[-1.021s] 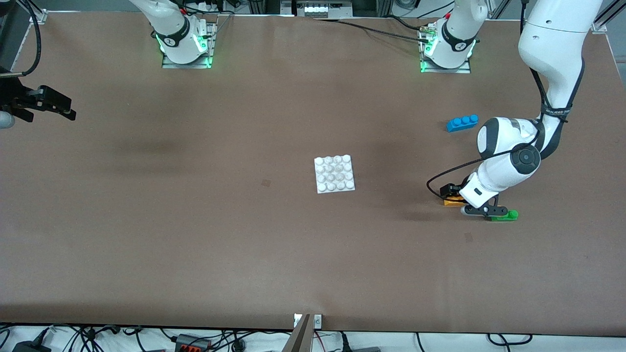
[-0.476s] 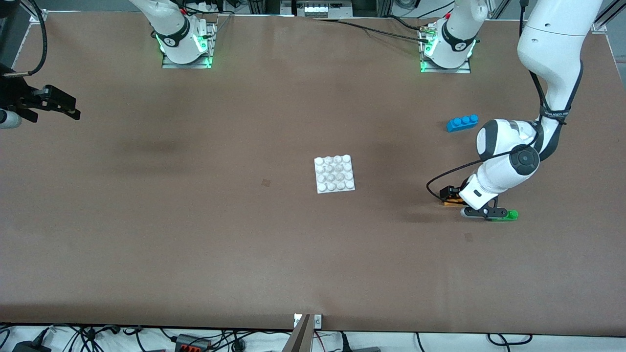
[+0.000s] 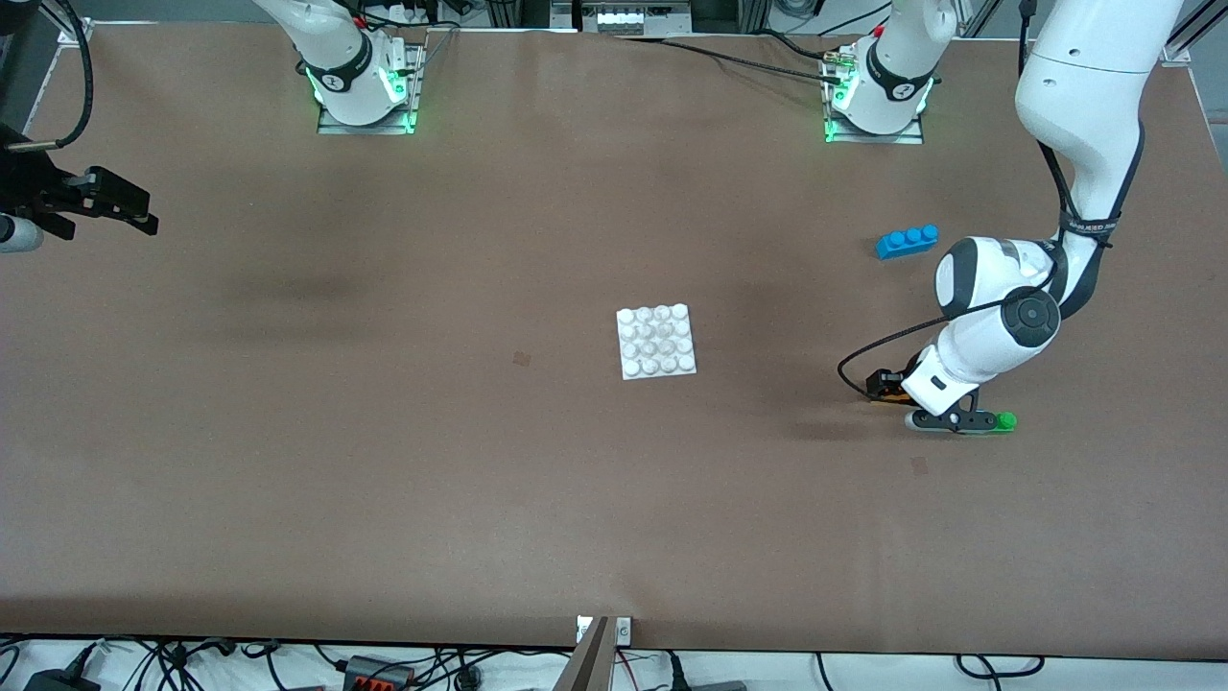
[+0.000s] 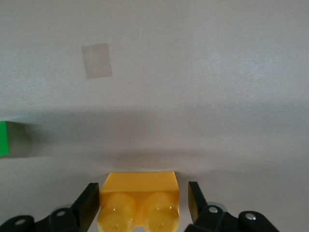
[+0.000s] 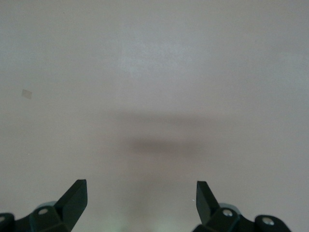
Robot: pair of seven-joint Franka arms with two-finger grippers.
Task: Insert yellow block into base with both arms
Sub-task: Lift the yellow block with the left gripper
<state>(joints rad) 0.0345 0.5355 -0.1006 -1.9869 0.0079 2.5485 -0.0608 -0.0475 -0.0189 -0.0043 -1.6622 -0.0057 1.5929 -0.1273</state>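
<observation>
Left gripper [image 4: 140, 208] sitting low on the table, fingers straddling the yellow block [image 4: 139, 203] with a slight gap; right gripper [image 5: 140, 200] waiting, fingers apart.

Both arms are glossy white with black joint caps, and a black cable loops along the left arm [image 3: 998, 326]. Green lights glow at the ringed bases. Each pincer has black fingers [image 5: 72, 198] with silver screws.

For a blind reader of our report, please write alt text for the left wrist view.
The left gripper straddles the yellow block on the table, one finger at each end; a narrow gap shows at one finger. A green brick shows at the picture's edge, and a pale square patch marks the table.
</observation>
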